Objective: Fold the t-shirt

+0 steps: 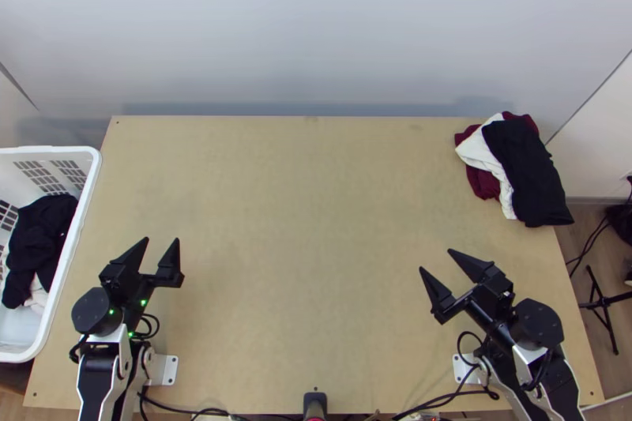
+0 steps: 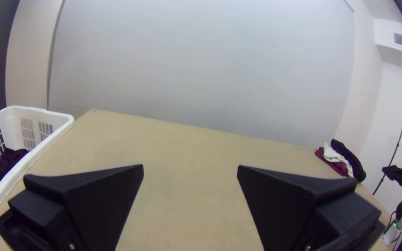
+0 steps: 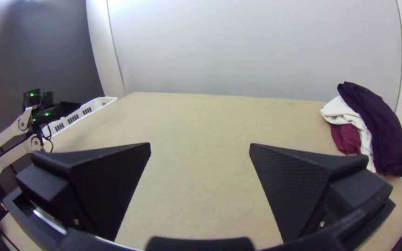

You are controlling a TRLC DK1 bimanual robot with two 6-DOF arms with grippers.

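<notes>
Several garments lie in a pile at the table's far right corner: a black cloth on top, a white cloth and a dark red cloth beneath it. More dark cloth lies bunched in the basket at the left. Which of these is the t-shirt I cannot tell. My left gripper is open above the table's near left, and its fingers stand wide apart in the left wrist view. At the near right my right gripper is open too, with nothing between its fingers in the right wrist view.
A white laundry basket stands along the left edge of the wooden table. Some white cloth is in it. Black cables run along the near edge, and a black stand is beyond the right edge.
</notes>
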